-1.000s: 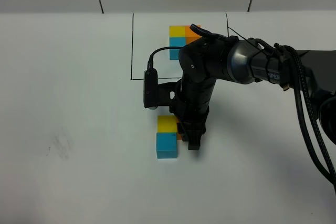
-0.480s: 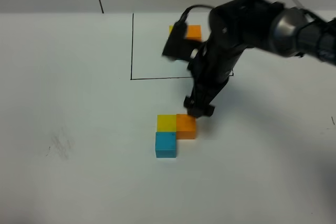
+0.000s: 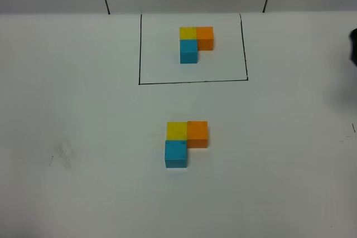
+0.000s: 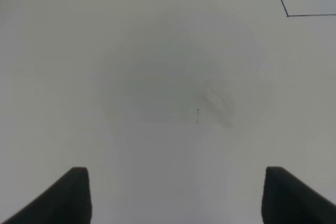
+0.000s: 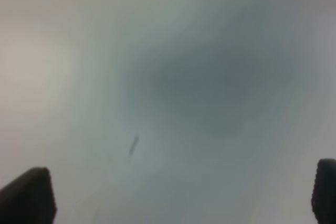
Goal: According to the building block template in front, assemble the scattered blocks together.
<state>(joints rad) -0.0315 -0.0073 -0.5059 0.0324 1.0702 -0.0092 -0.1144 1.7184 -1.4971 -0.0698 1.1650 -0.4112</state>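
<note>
Three blocks, yellow block (image 3: 177,130), orange block (image 3: 197,134) and blue block (image 3: 176,154), sit touching in an L at centre frame on the desk (image 3: 83,137), matching the template (image 3: 196,43) in the outlined box at upper centre. Assembly appears complete; verify flush seams only. Left hand (image 4: 173,195) and right hand (image 5: 178,195) are both released, holding nothing.

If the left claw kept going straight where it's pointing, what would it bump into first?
Most likely just the bare white table: the left gripper is open with nothing between its fingertips, and only a faint smudge lies ahead. Depth is hard to judge.
</note>
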